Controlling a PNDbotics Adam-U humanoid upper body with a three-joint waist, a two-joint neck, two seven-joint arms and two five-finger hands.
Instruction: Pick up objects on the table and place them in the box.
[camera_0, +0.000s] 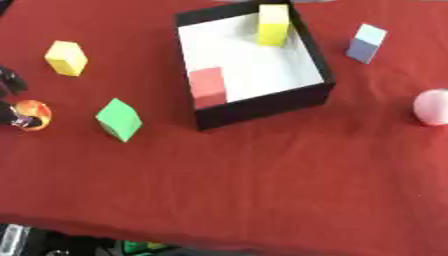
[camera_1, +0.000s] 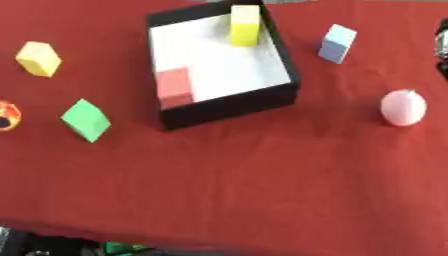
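Box (camera_0: 262, 107) mid-table, pink ball (camera_1: 403, 108) near right edge

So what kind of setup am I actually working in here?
Probably a lab or test bench, not a home: a table under a red cloth, a black box with a white floor, and plain coloured foam blocks such as the green block laid out for sorting.

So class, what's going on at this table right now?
A robot is clearing a red table into a black box. A red block and a yellow block already sit inside. Its left hand is at the left edge, open fingers reaching for an orange ball. Also still out on the cloth are another yellow block, a green block, a pale blue block and a pink ball.
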